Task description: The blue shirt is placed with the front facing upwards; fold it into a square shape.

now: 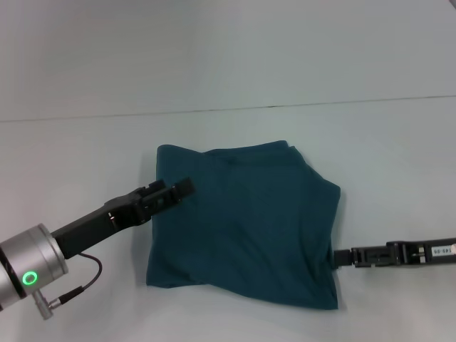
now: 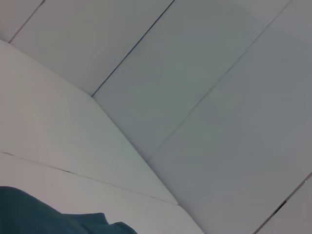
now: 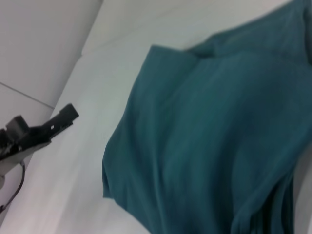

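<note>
Because the shirt [image 1: 246, 224] already lies folded into a rough square on the worktop [image 1: 228, 64], we see both grippers beside it. The left gripper [image 1: 174, 191] is at its left edge, the right gripper [image 1: 343, 257] at its right edge, probably to straighten it; the left one stands open, but we cannot tell how the right one's fingers stand.

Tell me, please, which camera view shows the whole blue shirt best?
The head view: the blue shirt lies there entire, folded, every edge visible. The right wrist view shows most of it, cut off at the frame. The left wrist view catches only a corner.
</note>
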Robot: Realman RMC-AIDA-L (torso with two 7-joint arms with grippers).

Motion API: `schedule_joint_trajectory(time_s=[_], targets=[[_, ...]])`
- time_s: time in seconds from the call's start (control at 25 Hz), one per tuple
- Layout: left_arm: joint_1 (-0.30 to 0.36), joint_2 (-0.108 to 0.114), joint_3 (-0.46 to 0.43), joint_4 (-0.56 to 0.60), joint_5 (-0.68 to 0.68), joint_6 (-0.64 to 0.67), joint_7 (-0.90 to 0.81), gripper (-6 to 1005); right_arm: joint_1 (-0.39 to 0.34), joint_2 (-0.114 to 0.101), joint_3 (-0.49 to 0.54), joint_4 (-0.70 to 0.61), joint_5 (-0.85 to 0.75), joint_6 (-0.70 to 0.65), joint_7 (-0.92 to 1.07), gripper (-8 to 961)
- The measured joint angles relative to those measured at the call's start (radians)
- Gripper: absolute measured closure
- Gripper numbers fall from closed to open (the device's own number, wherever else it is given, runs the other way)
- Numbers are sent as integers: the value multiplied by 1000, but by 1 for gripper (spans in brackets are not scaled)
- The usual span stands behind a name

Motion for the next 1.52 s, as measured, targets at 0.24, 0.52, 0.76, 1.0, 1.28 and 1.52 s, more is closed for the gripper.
schedule_joint_trajectory(time_s=[0.24, 0.52, 0.76, 1.0, 1.28, 1.52], targets=[[2, -1, -2, 0, 1, -12, 0, 34, 3, 11, 0, 28, -8, 1, 1, 98], [3, -3, -2, -2, 2, -21, 15, 34, 12, 23, -8, 65, -10, 26, 2, 99], [2, -3, -3, -1, 3, -25, 16, 33, 12, 25, -16, 71, -11, 46, 11, 101], [-2, -2, -3, -1, 3, -27, 16, 33, 12, 25, -24, 74, -11, 64, 12, 102], [-4, -2, -3, 0, 3, -33, 15, 33, 15, 31, -31, 83, -11, 93, 9, 103], [-4, -1, -3, 0, 3, -48, 15, 33, 25, 43, -39, 83, -11, 112, 8, 104]])
